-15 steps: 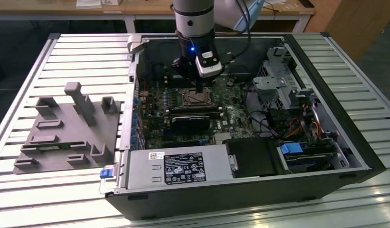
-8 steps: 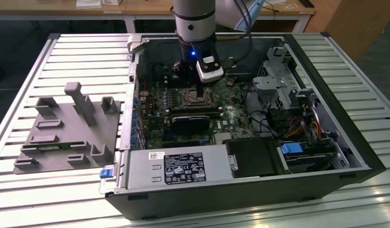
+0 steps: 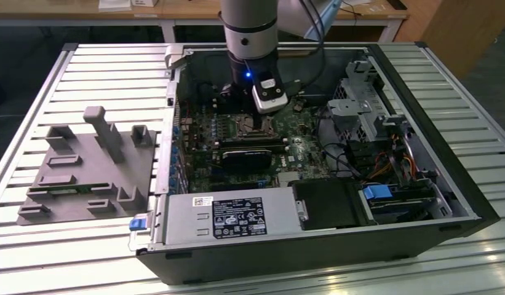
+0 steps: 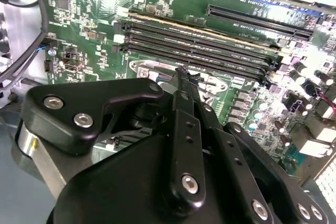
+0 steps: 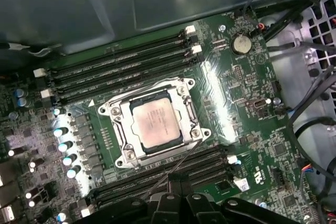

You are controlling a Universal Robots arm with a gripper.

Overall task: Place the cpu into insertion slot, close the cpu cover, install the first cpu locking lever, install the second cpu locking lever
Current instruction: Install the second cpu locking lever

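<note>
I'm watching the grey-and-silver robot arm (image 3: 248, 37) reach straight down into the open black computer case (image 3: 318, 252), which lies on its side on the slatted metal desk (image 3: 112, 67). On the exterior view's left, a grey moulded parts fixture (image 3: 88, 166) sits on the desk beside the case.

In the first wrist view, the small flat square cpu with its dull silver-grey top (image 5: 152, 124) lies seated in the square silver-rimmed insertion slot (image 5: 107, 109) on the green circuit board (image 5: 231, 98). The thin silver cpu cover frame (image 5: 126, 124) is down flat around it, and the chip shows through the window. A thin metal lever rod (image 5: 173, 169) slants from the socket's corner towards my black gripper (image 5: 175, 184).

The fingers (image 4: 184, 93) look closed together, tip to tip, and I see nothing held between them. In the second wrist view the tip hovers just beside the edge of the socket, close above the board. I can't tell whether it touches the rod.

Long black memory slots (image 5: 121, 61) run along both sides of the socket, and a round silver coin cell (image 5: 241, 43) sits near the board's corner.
</note>
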